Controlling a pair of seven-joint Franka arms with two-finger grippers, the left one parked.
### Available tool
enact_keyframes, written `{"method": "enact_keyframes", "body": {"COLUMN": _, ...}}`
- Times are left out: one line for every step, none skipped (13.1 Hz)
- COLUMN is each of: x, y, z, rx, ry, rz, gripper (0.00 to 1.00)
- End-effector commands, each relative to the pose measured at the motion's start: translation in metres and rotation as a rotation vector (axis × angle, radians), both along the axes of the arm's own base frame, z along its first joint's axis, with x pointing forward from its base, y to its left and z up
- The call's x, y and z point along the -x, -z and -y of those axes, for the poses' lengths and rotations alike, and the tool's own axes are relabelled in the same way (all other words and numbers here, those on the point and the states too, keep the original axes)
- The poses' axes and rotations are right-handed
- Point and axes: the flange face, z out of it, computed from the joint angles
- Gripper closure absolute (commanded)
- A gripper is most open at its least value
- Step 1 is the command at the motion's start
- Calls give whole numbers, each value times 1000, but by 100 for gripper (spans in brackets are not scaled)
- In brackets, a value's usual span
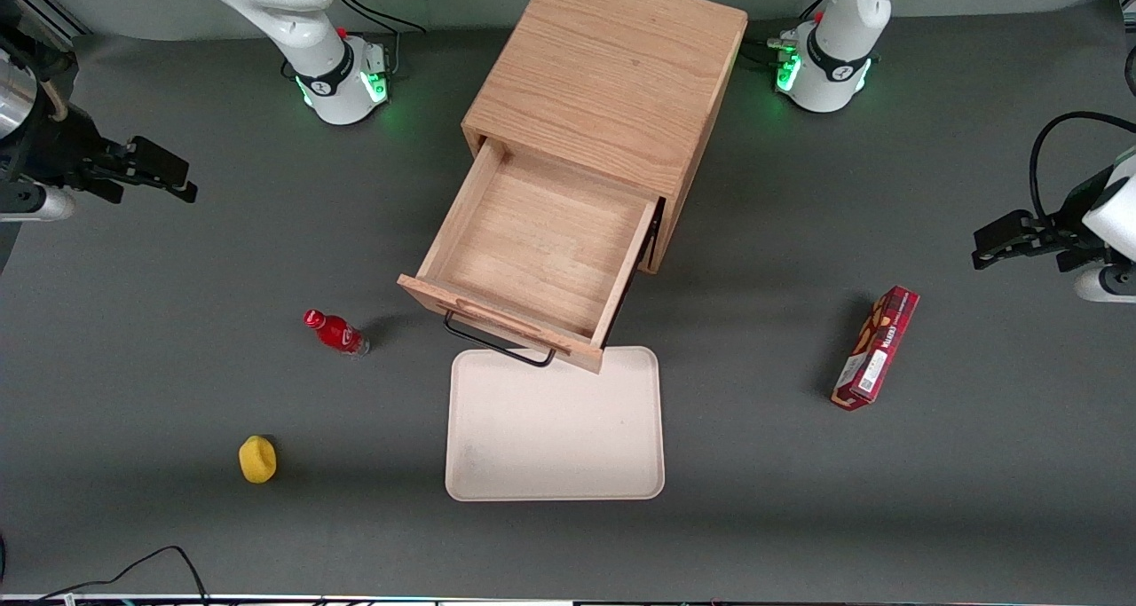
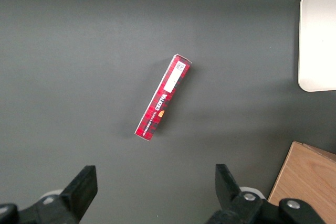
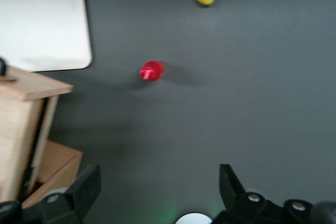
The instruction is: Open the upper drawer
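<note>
One drawer out, claw well clear

Boxy oak cabinet (image 1: 612,91) stands mid-table, its light oak upper drawer (image 1: 532,251) pulled right out over the cream tray (image 1: 555,437). Black two-finger gripper (image 1: 160,176) hovers spread wide, holding nothing, well apart toward the working arm's end.

pincer (image 3: 157,192) spread wide, high above table | red bottle (image 3: 151,71) | tray (image 3: 42,22)

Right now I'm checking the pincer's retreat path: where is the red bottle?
In the front view the red bottle stands on the table beside the pulled-out upper drawer, toward the working arm's end, farther from the camera than the yellow fruit. The open pincer hovers well clear.
</note>
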Motion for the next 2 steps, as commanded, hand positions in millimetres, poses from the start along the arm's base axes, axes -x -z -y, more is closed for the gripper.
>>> {"method": "enact_keyframes", "body": {"x": -6, "y": 13, "z": 3, "rx": 39, "ry": 19, "rz": 25, "gripper": 0}}
{"method": "enact_keyframes", "body": {"x": -10, "y": 14, "z": 3, "rx": 36, "ry": 16, "rz": 41, "gripper": 0}}
